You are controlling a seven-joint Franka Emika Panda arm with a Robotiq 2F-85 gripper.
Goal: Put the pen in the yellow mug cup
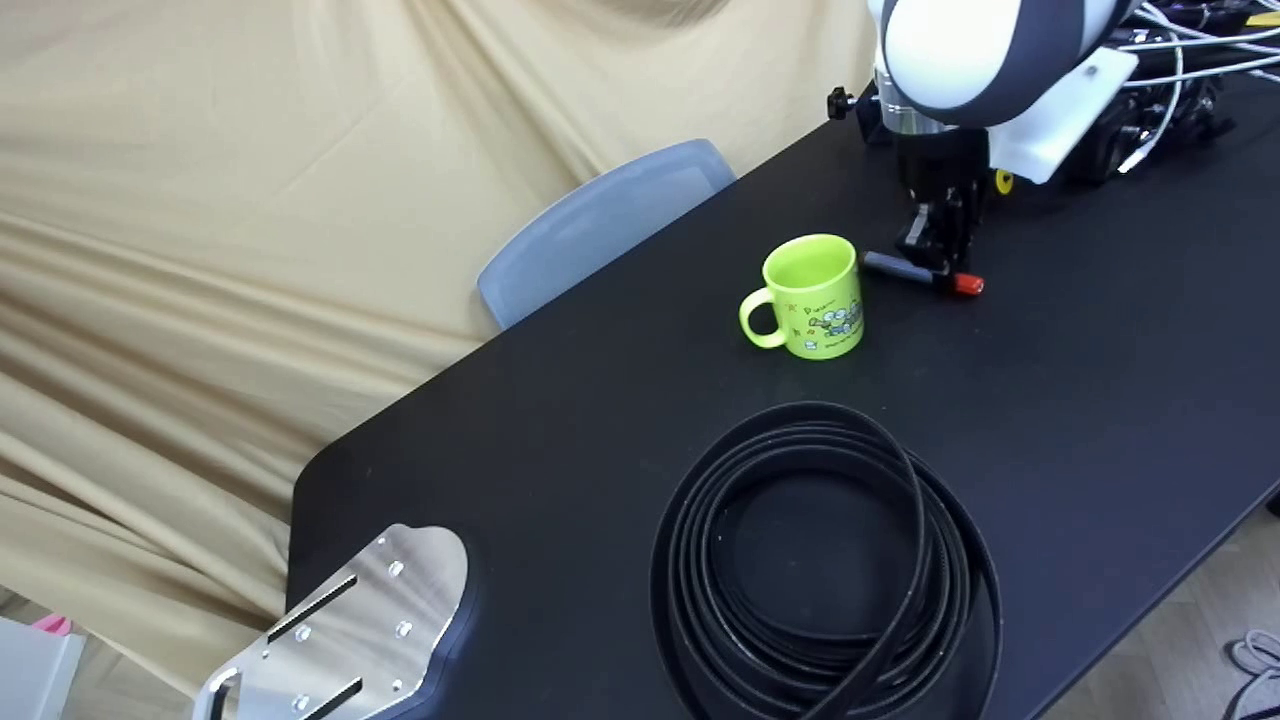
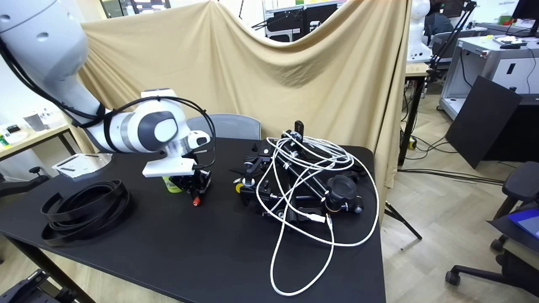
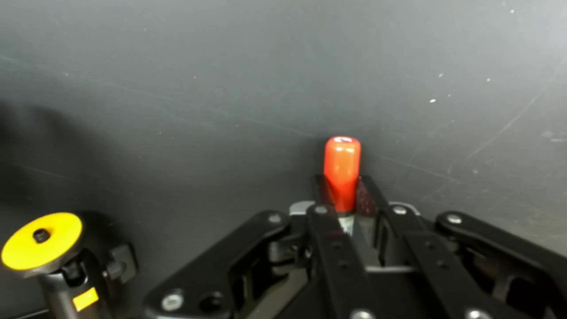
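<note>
The pen has a red-orange cap and a dark blue-grey body. It lies nearly level at the table surface in an exterior view (image 1: pixel 900 268); whether it touches the table I cannot tell. My gripper (image 1: pixel 945 268) points down, shut on the pen near its cap. In the wrist view both fingers (image 3: pixel 342 179) press the sides of the red cap (image 3: pixel 343 161), whose end sticks out beyond them. The yellow mug cup (image 1: pixel 825 315) stands upright just beside the pen's dark end, handle away from the gripper. In an exterior view the mug (image 2: pixel 172 185) is partly hidden behind my gripper (image 2: pixel 196 191).
A coiled black strap (image 1: pixel 690 560) lies on the black table (image 1: pixel 560 470) in front of the mug. A metal plate (image 1: pixel 400 610) is at the table's far end. Black clamp gear (image 2: pixel 294 176) with white cables stands near the gripper; its yellow disc (image 3: pixel 62 235) shows in the wrist view.
</note>
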